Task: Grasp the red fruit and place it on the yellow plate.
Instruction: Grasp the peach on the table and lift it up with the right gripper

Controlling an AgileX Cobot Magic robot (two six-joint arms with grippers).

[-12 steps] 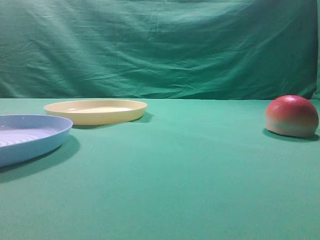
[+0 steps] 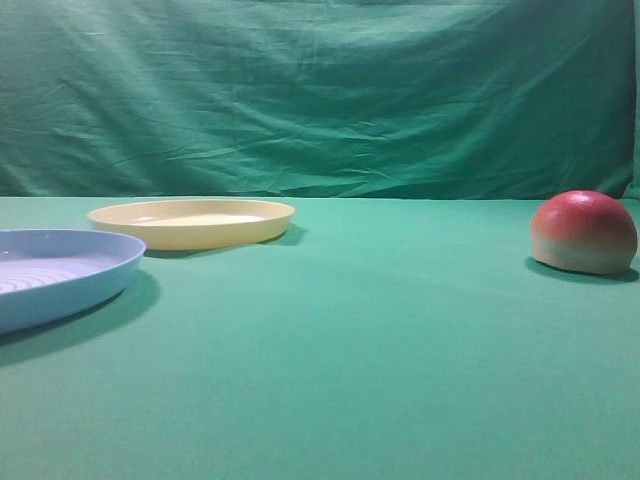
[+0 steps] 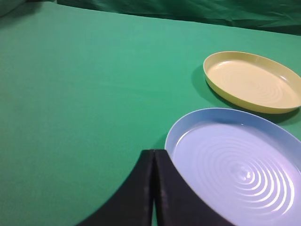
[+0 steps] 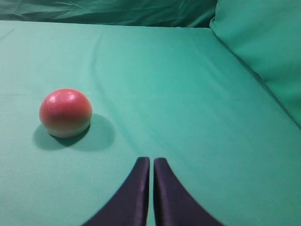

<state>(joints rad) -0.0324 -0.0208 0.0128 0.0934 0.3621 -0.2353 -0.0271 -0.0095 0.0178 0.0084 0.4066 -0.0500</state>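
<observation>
The smooth red dome-shaped fruit (image 2: 583, 232) is sitting on the green cloth table (image 2: 380, 350), well apart from the shallow pale-yellow plastic plate (image 2: 192, 222). Both the left gripper (image 3: 154, 155) and right gripper (image 4: 151, 162) are hanging clenched, holding nothing.

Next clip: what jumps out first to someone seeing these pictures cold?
The red fruit stands out most, sitting alone on the green cloth at the far right of the exterior view. Opposite it, on the left, the yellow plate lies empty behind a light blue plate with concentric ridges. Both the left gripper and the right gripper are shut, holding nothing.
</observation>
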